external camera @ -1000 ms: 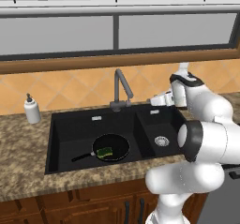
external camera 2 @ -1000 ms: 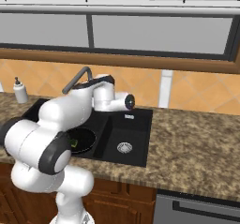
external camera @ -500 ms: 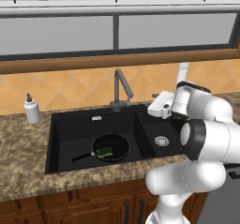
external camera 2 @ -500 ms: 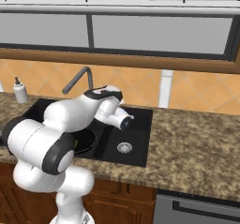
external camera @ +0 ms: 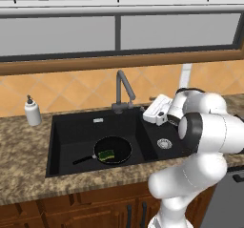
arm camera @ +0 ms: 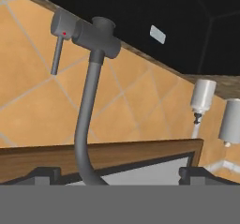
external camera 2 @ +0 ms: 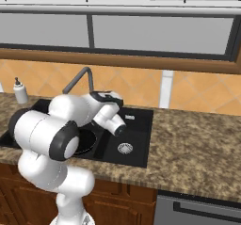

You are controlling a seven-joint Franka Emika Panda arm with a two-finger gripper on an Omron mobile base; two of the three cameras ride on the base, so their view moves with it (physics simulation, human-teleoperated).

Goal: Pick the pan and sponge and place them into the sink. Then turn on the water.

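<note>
Pan (external camera: 113,150) in the large basin of the sink (external camera: 62,131), seen from the left base camera, sponge (external camera: 108,153) resting inside it on its floor. Both pickups judged done; faucet step now in hand. No water visible from the faucet (external camera: 123,89). Gripper (external camera: 153,111) hovering over the divider between basins, at about 3 o'clock from the faucet base and near it, hand turned sideways. Jaw spacing impossible to read from this side. White soap bottle (external camera: 32,111) standing well apart on the counter at 9 o'clock from the sink.

From the right base camera: faucet (external camera 2: 79,79) arching up at about 11 o'clock from the wrist, which blocks most of the large basin. Silver drain (external camera 2: 124,148) of the smaller basin bare, at 5 o'clock from the hand. Fingers hidden behind the arm's own body; opening not readable.

From the hand camera, rolled nearly upside down: faucet (arm camera: 87,124) close ahead, its short lever (arm camera: 56,54) hanging off the valve body, marked with a red dot. Finger tips barely showing at the bottom corners, far apart, nothing between them, so jaws judged wide and empty, touching nothing. Next move likely calls for closing the remaining gap to the lever and pushing it sideways.
</note>
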